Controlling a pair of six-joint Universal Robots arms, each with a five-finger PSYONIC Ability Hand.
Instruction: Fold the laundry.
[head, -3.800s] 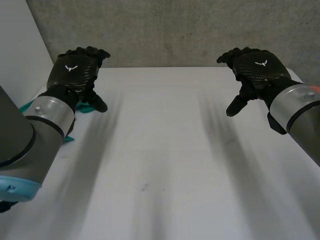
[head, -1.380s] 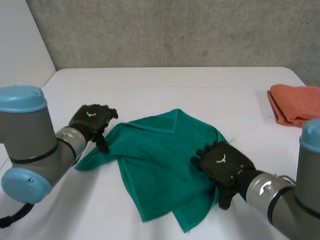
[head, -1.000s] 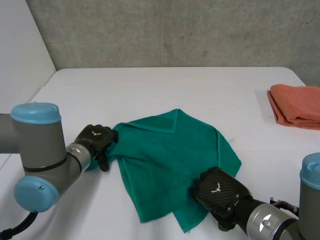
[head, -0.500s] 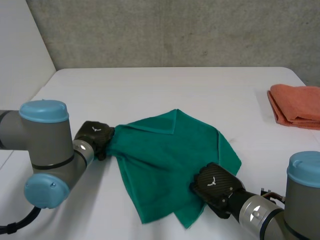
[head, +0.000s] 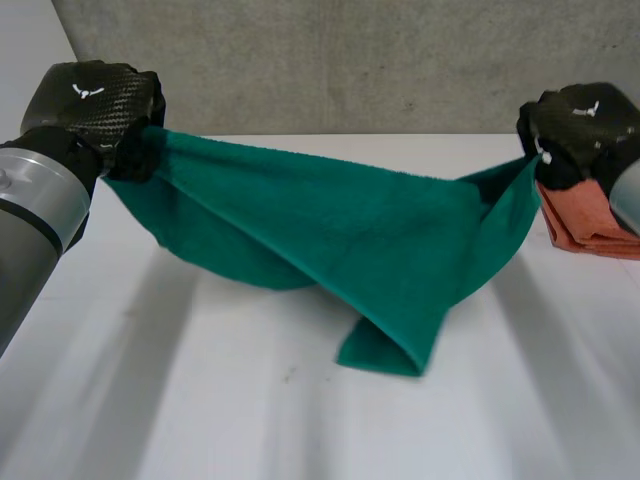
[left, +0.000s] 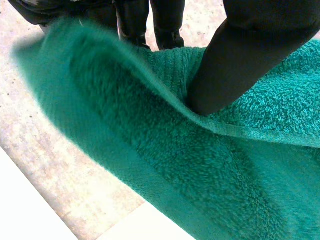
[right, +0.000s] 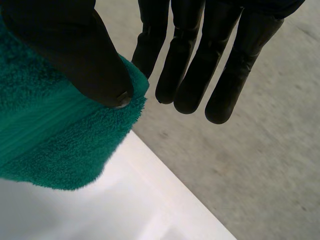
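- Since 0.5 s ago: left robot hand (head: 95, 105) and right robot hand (head: 580, 125) have risen off the desk (head: 200, 400) and spread apart. The green towel (head: 350, 230), then lying spread on the desk, now hangs stretched between them.
- Left robot hand: closed on the towel's upper left corner. In the left wrist view its thumb (left: 250, 50) presses into the cloth with the fingers (left: 167, 20) behind the fold, so the cloth is clamped between them.
- Right robot hand: at the towel's upper right corner. In the right wrist view its thumb (right: 65, 45) pinches the corner against the nearest finger. The other fingers (right: 192, 65) are straight, close together and touching nothing.
- Towel: the top edge runs nearly taut from hand to hand. The body sags below it, and a folded point hangs lowest, right of the towel's middle. Cannot tell whether that point touches the desk.
- Orange folded cloth (head: 590, 225): lies on the desk just past the towel's right end.
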